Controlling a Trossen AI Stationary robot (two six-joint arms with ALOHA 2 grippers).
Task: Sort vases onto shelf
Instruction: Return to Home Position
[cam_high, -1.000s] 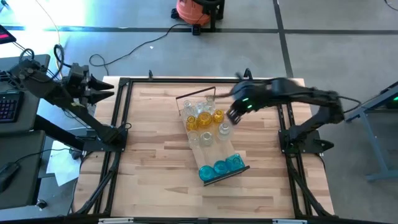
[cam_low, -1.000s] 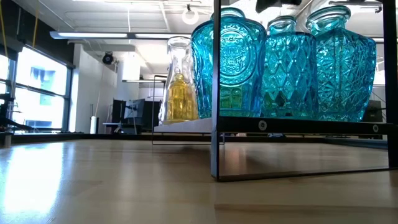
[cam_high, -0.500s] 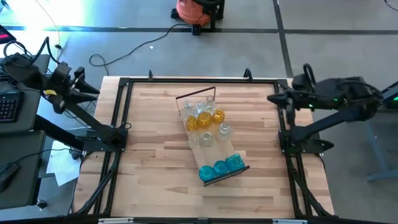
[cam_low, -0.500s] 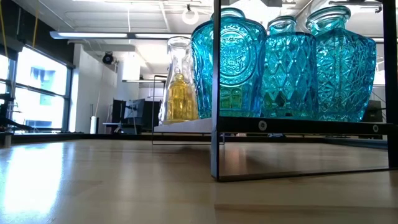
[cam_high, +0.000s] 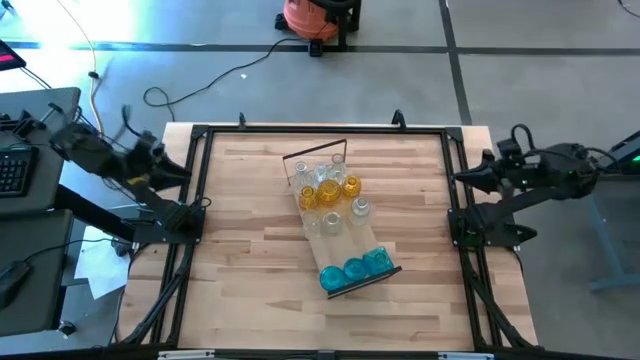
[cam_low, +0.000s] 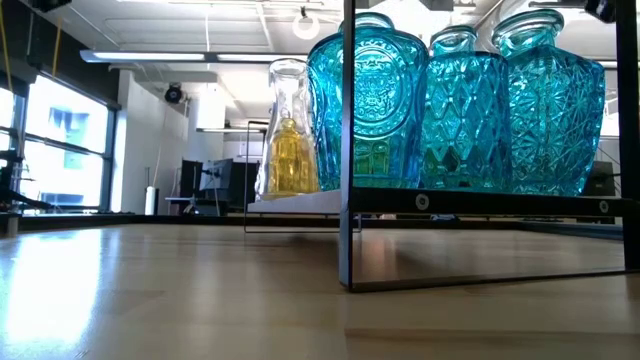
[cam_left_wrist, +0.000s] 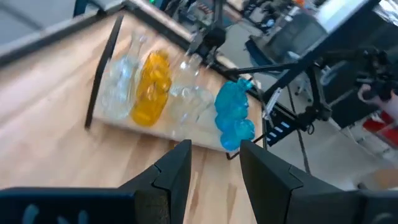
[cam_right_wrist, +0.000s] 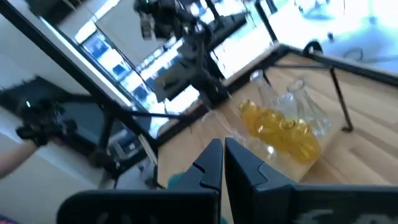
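Note:
The shelf (cam_high: 318, 236), a light-wood plank with dark end rims, lies slantwise in the middle of the table. The vases stand on it in groups. Clear ones (cam_high: 312, 172) are at the far end and yellow ones (cam_high: 330, 190) come after them. More clear ones (cam_high: 345, 213) follow, and three blue ones (cam_high: 353, 269) stand at the near end. The low view shows the blue vases (cam_low: 460, 110) up close. My left gripper (cam_high: 172, 170) (cam_left_wrist: 214, 158) hangs open over the table's left edge with nothing between its fingers. My right gripper (cam_high: 462, 177) (cam_right_wrist: 222, 158) is shut and empty at the table's right edge.
A dark metal frame (cam_high: 196, 200) runs round the tabletop, with the arm bases on its left and right rails. Bare wood (cam_high: 250, 260) lies on every side of the shelf. An orange vacuum (cam_high: 315, 18) and cables are on the floor beyond the far edge.
My right gripper has drawn back from above the vases on the shelf to the table's right edge and has tipped up toward level. My left gripper has sunk at the table's left edge and rolled. The shelf and vases have stayed put.

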